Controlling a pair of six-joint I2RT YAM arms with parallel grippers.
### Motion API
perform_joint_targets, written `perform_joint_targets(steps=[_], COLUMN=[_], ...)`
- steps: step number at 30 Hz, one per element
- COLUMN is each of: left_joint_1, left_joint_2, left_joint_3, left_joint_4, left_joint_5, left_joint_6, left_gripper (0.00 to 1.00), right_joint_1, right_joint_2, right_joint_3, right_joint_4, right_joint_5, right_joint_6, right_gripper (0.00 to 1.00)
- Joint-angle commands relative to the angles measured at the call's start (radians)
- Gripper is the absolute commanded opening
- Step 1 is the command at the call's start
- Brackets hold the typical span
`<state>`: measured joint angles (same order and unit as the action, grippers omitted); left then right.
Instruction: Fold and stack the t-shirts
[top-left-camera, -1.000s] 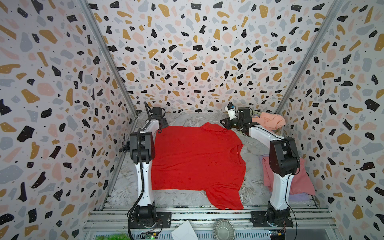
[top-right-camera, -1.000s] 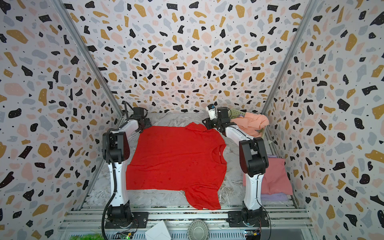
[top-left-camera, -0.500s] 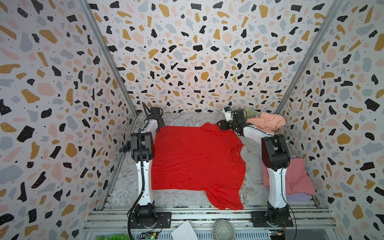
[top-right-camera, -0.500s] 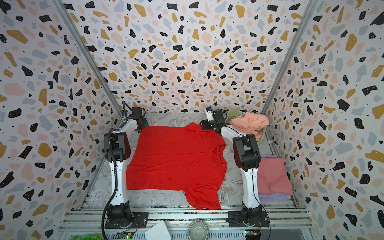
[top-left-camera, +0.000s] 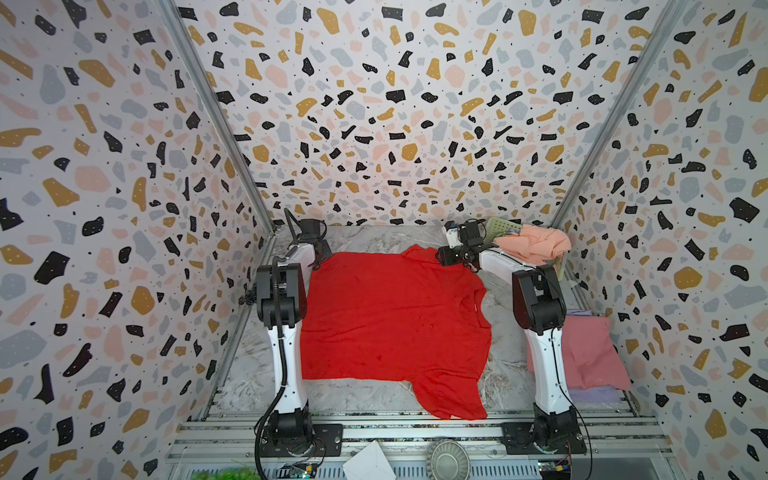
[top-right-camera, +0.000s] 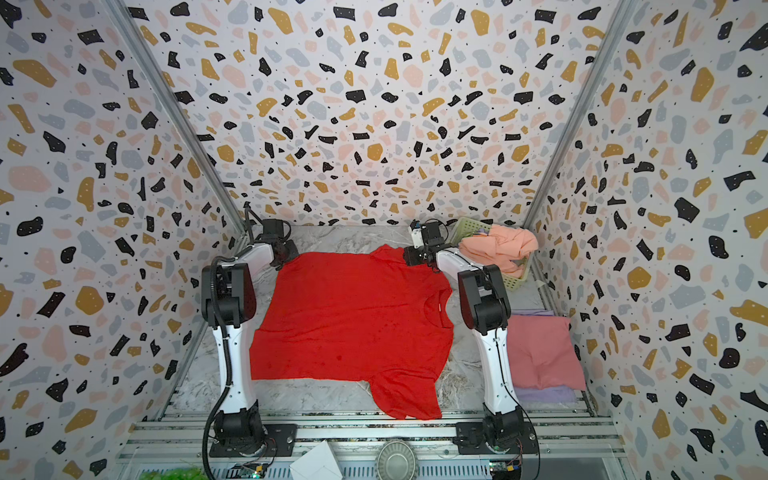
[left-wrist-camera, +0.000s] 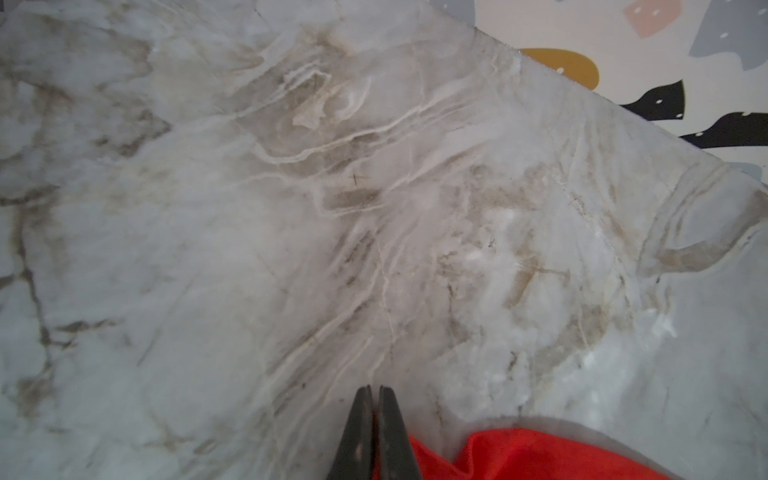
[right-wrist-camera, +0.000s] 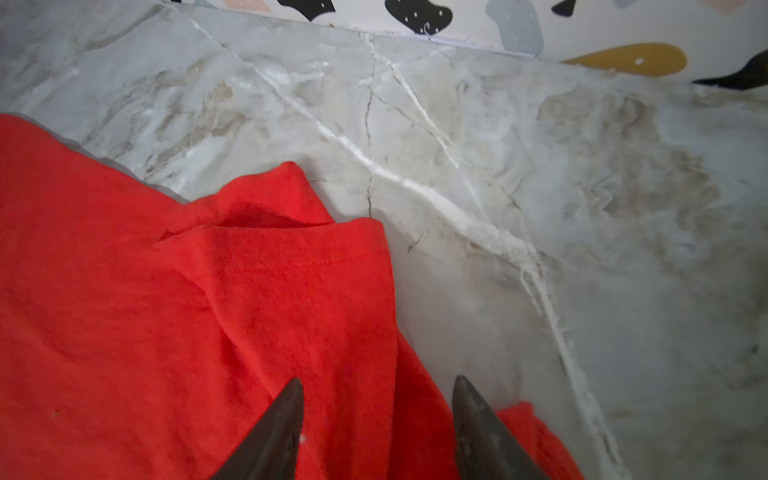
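Red shirt (top-left-camera: 390, 328) lay spread flat on the marble worktop (top-left-camera: 374, 239), between the two arms, in both top views; one sleeve pointed to the near edge, the other to the back wall. Left end effector (left-wrist-camera: 373, 390) sat at the shirt's far left corner. Its jaws were pressed together in the left wrist view, with red cloth right beside and under them; likely pinching the shirt's edge, though the pinch itself was cut off by the frame. Right end effector (right-wrist-camera: 378, 386) was low over the far sleeve, jaws apart about halfway, tips straddling red cloth (right-wrist-camera: 208, 311), nothing gripped. In a top view it sat at the sleeve's tip (top-right-camera: 415, 255). Peach shirt (top-left-camera: 528, 245) was heaped in the green basket (top-right-camera: 515, 280) at the back right corner. Pink shirt (top-left-camera: 590, 353) lay folded on top of a lavender one (top-right-camera: 544, 395) at the right edge of the worktop, beside the right arm's base.
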<state>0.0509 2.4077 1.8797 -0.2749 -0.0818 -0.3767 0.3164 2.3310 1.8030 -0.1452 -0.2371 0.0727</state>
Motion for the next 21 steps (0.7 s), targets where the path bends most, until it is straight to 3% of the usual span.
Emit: perform_joint_targets(steps=[1, 3, 6, 10, 21], left_joint_1=[-0.002, -0.001, 0.000, 0.000, 0.044], left_joint_2=[-0.022, -0.023, -0.031, -0.055, -0.343], left_joint_3=[-0.014, -0.014, -0.016, -0.028, -0.280], left_joint_4=[-0.001, -0.003, -0.002, 0.004, 0.154], left_joint_5=[0.024, 0.027, 0.037, 0.056, 0.059], left_joint_6=[0.007, 0.006, 0.008, 0.019, 0.047], left_gripper=[0.00, 0.00, 0.00, 0.00, 0.00], right_joint_1=[0.007, 0.010, 0.013, 0.012, -0.005], right_joint_2=[-0.034, -0.033, -0.046, -0.115, -0.360], right_joint_3=[-0.003, -0.004, -0.013, -0.068, -0.176], right_joint_4=[-0.042, -0.041, -0.026, 0.074, 0.116], right_joint_5=[-0.010, -0.033, -0.042, -0.046, -0.070], right_joint_6=[-0.028, -0.030, -0.028, -0.027, -0.080], right_gripper=[0.43, 0.27, 0.12, 0.00, 0.00])
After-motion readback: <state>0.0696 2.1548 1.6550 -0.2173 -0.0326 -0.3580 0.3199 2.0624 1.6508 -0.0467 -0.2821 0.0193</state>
